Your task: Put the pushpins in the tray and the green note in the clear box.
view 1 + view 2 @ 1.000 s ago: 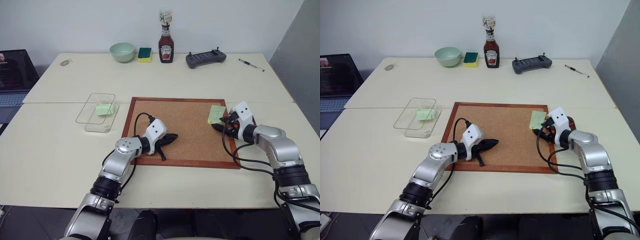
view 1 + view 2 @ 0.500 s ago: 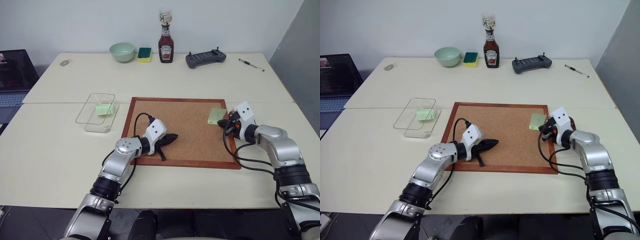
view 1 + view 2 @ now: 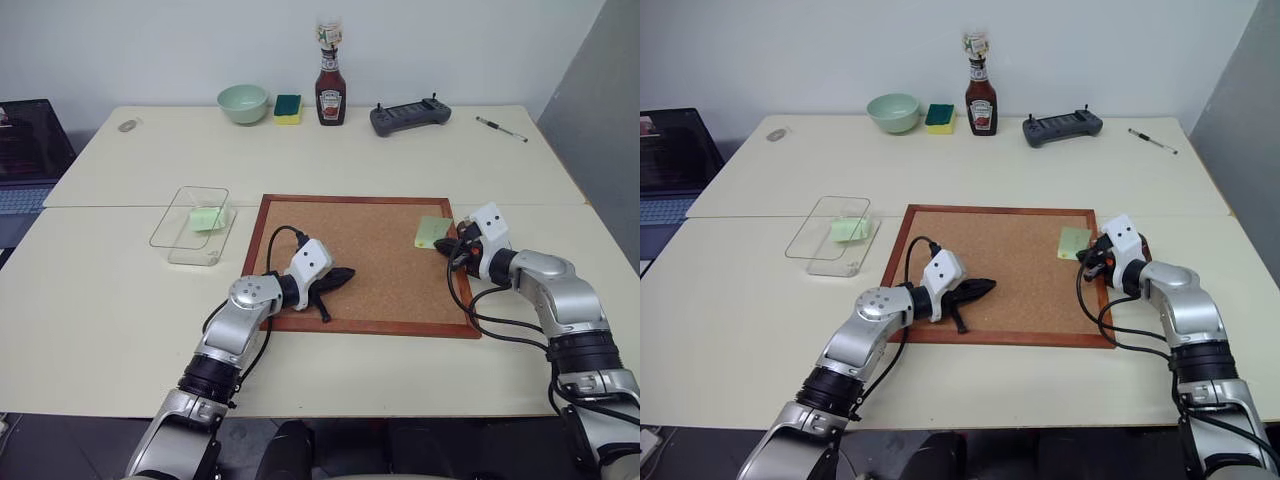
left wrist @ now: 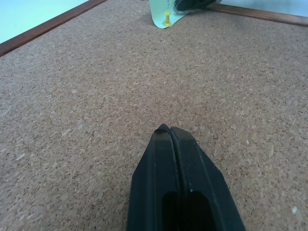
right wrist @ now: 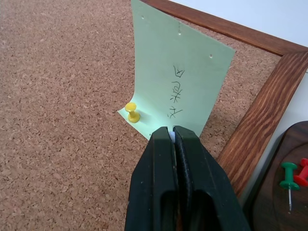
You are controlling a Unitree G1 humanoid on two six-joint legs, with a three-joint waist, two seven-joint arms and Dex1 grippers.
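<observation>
Right gripper [image 5: 172,131] now closed at green note's [image 5: 180,82] near edge after standing apart, white sliver pinched between jaws, yellow pushpin [image 5: 131,112] holding note's corner, left gripper [image 4: 170,130] pressed together over corkboard [image 3: 370,240].

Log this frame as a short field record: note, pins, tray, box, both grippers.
green note: on the cork board, far end curled up
yellow pushpin: still stuck through the note
tray: beside the board frame, holds a green pushpin and a red pushpin
clear box: already holds another green note
right gripper: shut at the note's near corner, white bit between tips
left gripper: shut, empty, over the cork
</observation>
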